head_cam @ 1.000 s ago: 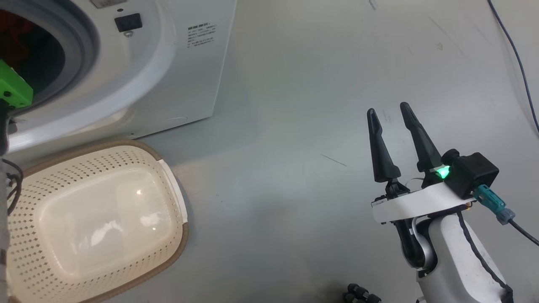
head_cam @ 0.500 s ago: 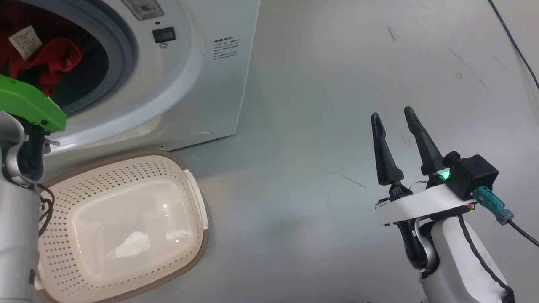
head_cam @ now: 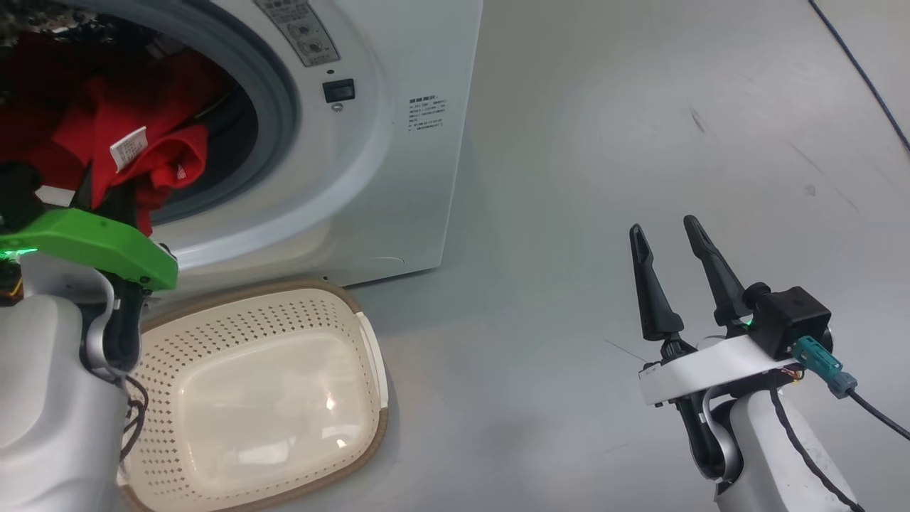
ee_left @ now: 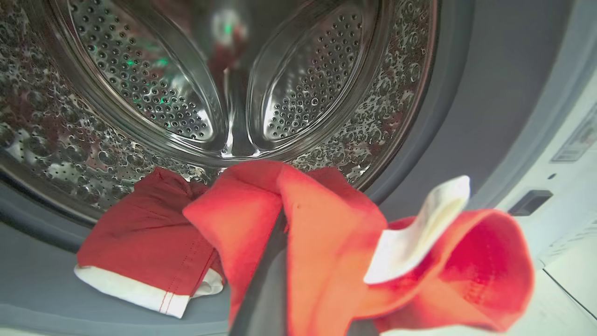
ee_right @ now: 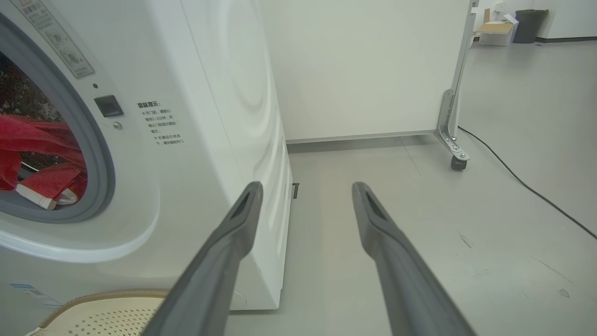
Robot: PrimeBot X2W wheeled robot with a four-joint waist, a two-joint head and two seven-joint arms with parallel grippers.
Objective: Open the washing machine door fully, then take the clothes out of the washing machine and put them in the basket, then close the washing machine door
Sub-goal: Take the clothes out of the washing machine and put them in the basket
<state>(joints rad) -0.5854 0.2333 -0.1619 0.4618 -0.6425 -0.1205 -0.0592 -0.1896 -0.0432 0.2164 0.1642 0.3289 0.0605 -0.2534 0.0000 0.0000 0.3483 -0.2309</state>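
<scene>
The white washing machine [head_cam: 405, 178] stands at the upper left, its grey-ringed drum mouth open. The washing machine door is out of view. Red clothes [head_cam: 149, 128] with a white tag bulge from the mouth. In the left wrist view my left gripper [ee_left: 279, 228] is shut on a red garment [ee_left: 326, 242] that drapes over its fingers, in front of the steel drum. Another red piece with white trim [ee_left: 140, 247] lies on the drum lip. The cream basket [head_cam: 284, 320] sits on the floor below the mouth. My right gripper [head_cam: 662, 225] hangs open over bare floor to the right.
A dark cable [head_cam: 860, 71] runs along the grey floor at the far right. Beyond the machine's side stands a white panel on a caster foot [ee_right: 457, 161]. Open floor lies between the machine and my right gripper [ee_right: 306, 186].
The head camera has swung, bringing more of the drum mouth, the red clothes and my left arm's green wrist into view. The right gripper stays open, as before.
</scene>
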